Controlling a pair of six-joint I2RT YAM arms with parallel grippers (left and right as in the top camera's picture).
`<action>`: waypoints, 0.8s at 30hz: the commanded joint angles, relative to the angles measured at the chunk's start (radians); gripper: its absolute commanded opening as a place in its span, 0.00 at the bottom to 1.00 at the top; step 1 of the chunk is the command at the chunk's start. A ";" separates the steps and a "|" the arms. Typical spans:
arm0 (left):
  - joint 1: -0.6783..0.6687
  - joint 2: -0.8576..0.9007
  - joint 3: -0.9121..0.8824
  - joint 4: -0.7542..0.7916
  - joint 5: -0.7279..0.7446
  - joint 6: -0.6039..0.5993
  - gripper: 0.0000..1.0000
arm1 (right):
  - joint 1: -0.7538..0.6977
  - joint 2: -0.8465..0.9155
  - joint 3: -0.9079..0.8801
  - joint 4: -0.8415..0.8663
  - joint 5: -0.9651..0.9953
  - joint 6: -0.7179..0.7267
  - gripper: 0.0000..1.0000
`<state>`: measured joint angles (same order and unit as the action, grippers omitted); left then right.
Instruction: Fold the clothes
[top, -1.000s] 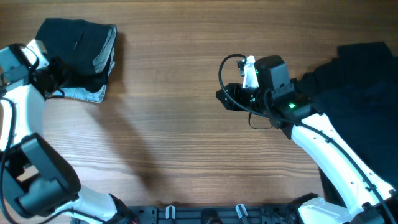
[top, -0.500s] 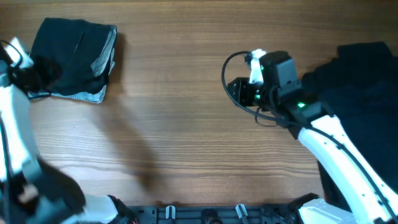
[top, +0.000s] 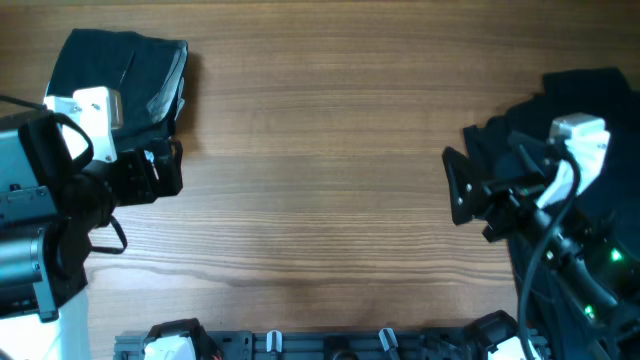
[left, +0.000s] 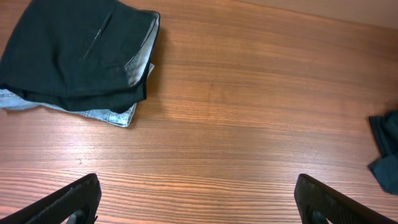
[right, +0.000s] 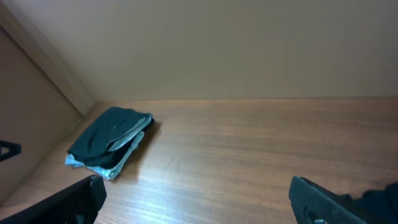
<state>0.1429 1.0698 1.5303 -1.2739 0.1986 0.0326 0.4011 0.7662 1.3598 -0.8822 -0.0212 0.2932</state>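
Observation:
A folded stack of dark clothes (top: 120, 60) lies at the table's far left, with a light-blue denim pair (left: 113, 116) showing under its edge. The stack also appears in the left wrist view (left: 74, 56) and the right wrist view (right: 111, 138). An unfolded heap of dark clothes (top: 595, 110) lies at the right edge. My left gripper (top: 160, 170) hangs just in front of the stack, open and holding nothing (left: 202, 208). My right gripper (top: 460, 185) sits beside the heap, open and holding nothing (right: 193, 205).
Bare wooden table (top: 320, 150) stretches between the stack and the heap. A corner of dark cloth (left: 385, 149) reaches into the left wrist view at the right edge. A pale wall (right: 217, 43) rises behind the table.
Both grippers have opened wide. The left arm has come off the folded stack and drawn back; the right arm has swung from mid-table to the heap at the right.

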 joint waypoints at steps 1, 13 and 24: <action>-0.006 0.010 -0.006 -0.002 -0.014 0.005 1.00 | -0.002 -0.006 0.009 -0.006 -0.007 0.040 1.00; -0.006 0.012 -0.006 -0.002 -0.014 0.005 1.00 | -0.025 -0.018 -0.070 0.005 0.312 0.151 1.00; -0.006 0.012 -0.006 -0.002 -0.014 0.005 1.00 | -0.251 -0.522 -0.901 0.539 0.336 0.456 1.00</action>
<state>0.1429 1.0817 1.5280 -1.2797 0.1902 0.0330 0.1749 0.3470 0.6010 -0.4175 0.2970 0.6617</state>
